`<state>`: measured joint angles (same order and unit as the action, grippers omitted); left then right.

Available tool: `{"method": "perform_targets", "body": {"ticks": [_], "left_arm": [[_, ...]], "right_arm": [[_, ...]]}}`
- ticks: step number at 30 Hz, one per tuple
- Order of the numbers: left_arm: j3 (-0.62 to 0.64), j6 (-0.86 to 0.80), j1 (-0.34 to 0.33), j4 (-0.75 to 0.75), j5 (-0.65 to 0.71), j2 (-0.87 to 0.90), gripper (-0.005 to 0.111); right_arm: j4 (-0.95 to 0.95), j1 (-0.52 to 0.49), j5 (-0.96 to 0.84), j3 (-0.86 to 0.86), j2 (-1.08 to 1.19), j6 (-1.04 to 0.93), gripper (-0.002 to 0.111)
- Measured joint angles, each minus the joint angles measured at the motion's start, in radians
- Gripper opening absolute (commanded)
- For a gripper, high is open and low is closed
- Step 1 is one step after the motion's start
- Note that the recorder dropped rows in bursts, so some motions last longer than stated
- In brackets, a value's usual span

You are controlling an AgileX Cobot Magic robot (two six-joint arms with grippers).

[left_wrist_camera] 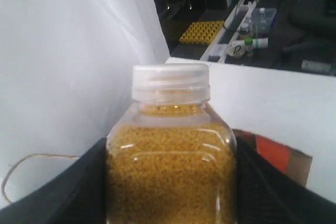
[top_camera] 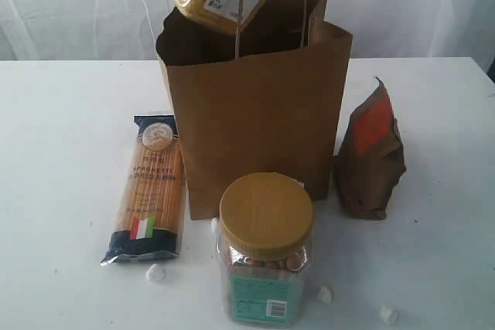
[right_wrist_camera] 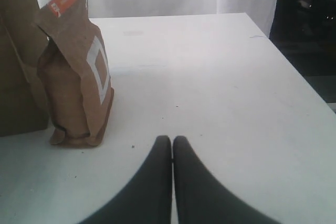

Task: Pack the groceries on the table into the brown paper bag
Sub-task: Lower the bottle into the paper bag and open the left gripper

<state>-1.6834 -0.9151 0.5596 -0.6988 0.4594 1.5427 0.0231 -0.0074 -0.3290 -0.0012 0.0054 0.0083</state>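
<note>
While your left gripper (left_wrist_camera: 169,150) grasps the clear, white-capped bottle of yellow grain (left_wrist_camera: 170,182) between its dark fingers (left_wrist_camera: 73,192), that bottle hangs tilted above the open mouth of the tall brown kraft paper bag (top_camera: 255,113), one twisted paper handle loop (top_camera: 237,28) crossing in front of it; the height seems chosen so that the bottle clears the rim before descent. Your right gripper (right_wrist_camera: 172,148) is clenched on nothing, jaws pressed together, low over the plain white worktop (right_wrist_camera: 220,77) near the brown orange-labelled pouch (right_wrist_camera: 76,93), apparently parked clear of the left arm's path. Three groceries stand outside the bag: the long spaghetti packet with the Italian flag (top_camera: 147,191) lies flat beside it on the exterior view's left, the clear jar with the yellow lid (top_camera: 265,249) stands upright in front, and the pouch stands upright at its other side, whether touching cannot be told. Small white lumps (top_camera: 156,272) dot the worktop around the jar. What the bag already contains is hidden. You appear to be at the drop-in step; watch that the handle loop does not snag the bottle.
</note>
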Motion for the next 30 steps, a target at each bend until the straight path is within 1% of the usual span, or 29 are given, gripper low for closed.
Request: {"method": "perform_targets", "body": {"ticks": [4, 8, 11, 20, 22, 28, 30], "left_arm": [[0.027, -0.004, 0.000, 0.061, 0.033, 0.002, 0.000], [0.067, -0.004, 0.000, 0.065, 0.062, 0.002, 0.000], [0.091, -0.004, 0.000, 0.065, 0.048, 0.002, 0.000], [0.095, -0.004, 0.000, 0.070, 0.003, 0.002, 0.000], [0.095, -0.004, 0.000, 0.070, 0.003, 0.002, 0.007], [0.095, -0.037, 0.000, 0.083, 0.038, 0.002, 0.042], [0.095, -0.041, 0.000, 0.090, 0.052, 0.002, 0.051]], "right_arm": [[0.000, 0.000, 0.000, 0.000, 0.000, 0.000, 0.000], [0.000, 0.000, 0.000, 0.000, 0.000, 0.000, 0.000], [0.000, 0.000, 0.000, 0.000, 0.000, 0.000, 0.000], [-0.002, 0.000, 0.000, 0.000, 0.000, 0.000, 0.000], [-0.002, 0.000, 0.000, 0.000, 0.000, 0.000, 0.000], [-0.003, 0.000, 0.000, 0.000, 0.000, 0.000, 0.000], [-0.003, 0.000, 0.000, 0.000, 0.000, 0.002, 0.000]]}}
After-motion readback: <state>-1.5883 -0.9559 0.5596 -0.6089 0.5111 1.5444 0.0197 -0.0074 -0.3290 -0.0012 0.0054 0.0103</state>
